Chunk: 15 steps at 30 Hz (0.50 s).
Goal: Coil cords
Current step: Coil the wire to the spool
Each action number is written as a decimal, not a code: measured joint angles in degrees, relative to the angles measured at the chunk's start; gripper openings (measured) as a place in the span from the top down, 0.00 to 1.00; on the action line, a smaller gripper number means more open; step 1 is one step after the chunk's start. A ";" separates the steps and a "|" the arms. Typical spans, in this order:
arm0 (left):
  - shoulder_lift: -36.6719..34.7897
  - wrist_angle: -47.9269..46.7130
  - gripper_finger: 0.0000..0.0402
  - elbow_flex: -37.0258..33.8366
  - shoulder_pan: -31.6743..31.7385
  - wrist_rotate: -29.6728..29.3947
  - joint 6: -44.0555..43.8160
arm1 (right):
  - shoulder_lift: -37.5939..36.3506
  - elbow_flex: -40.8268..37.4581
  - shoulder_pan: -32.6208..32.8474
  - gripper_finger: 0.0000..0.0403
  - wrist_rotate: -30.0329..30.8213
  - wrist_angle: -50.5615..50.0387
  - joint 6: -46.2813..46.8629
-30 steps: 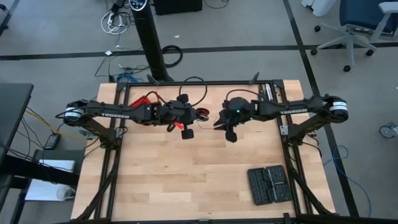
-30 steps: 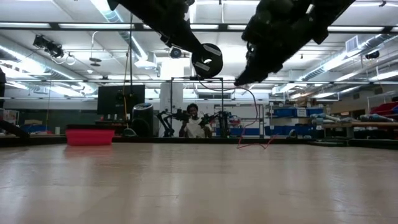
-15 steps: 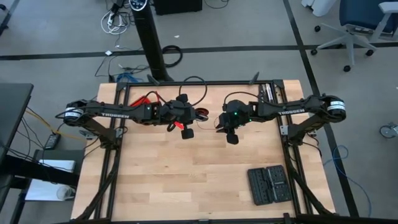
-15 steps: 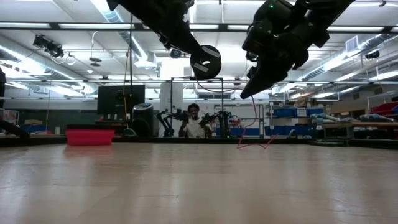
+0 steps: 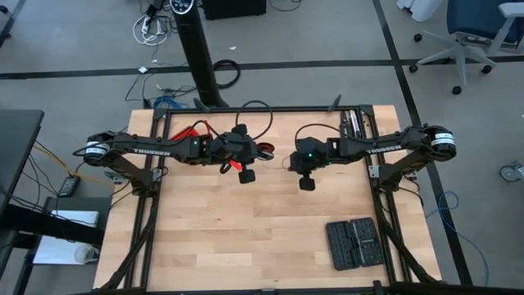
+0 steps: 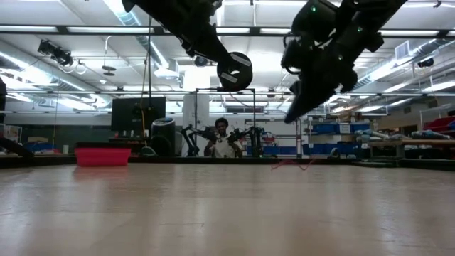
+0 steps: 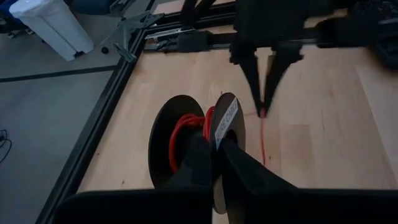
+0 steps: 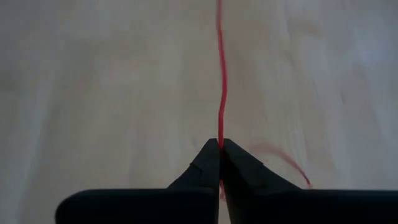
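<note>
From above: left gripper point(image 5: 264, 150) held over the far middle of the wooden counter point(image 5: 246, 238), clenched on a black spool point(image 5: 266, 149) wound with red wire point(image 5: 268, 148); right gripper point(image 5: 289, 161) just beside it, near the counter's middle, pinched shut on that thin wire; a black two-part case point(image 5: 353, 242) lying well apart at the near right corner; a black pole point(image 5: 199, 53) standing on the floor beyond the far edge. From counter height: spool point(image 6: 235, 70) hanging high between the two arms, right gripper point(image 6: 288, 118) pointing down beside it, a tangle of red wire point(image 6: 291, 164) resting on the far part of the counter, a red bin point(image 6: 102, 156) farther left at the back, a person point(image 6: 222, 144) seated in the room behind. From the left wrist: left gripper point(image 7: 214, 140) closed on a flange of the spool point(image 7: 186, 140), red wire point(image 7: 181, 134) coiled around its core and a labelled flange facing the camera; a loose strand running over the wood to the tips of the right gripper point(image 7: 262, 109). From the right wrist: right gripper point(image 8: 220, 148) shut tight on the red wire point(image 8: 221, 74), strand stretching straight away over pale wood, a faint red curve beside the dark fingers point(image 8: 202, 168).
</note>
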 joint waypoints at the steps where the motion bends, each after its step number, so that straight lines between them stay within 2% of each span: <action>1: 0.00 -0.02 0.97 0.00 0.00 0.00 0.02 | 0.00 -0.19 -0.01 0.99 1.47 -1.42 0.34; 5: 0.00 0.00 0.97 0.00 0.00 0.61 0.22 | -0.11 -1.26 -0.41 0.99 5.46 -3.78 2.00; 15: 0.00 -3.70 0.97 0.00 0.06 1.40 5.49 | -2.93 -2.02 0.14 1.00 7.31 -2.73 0.84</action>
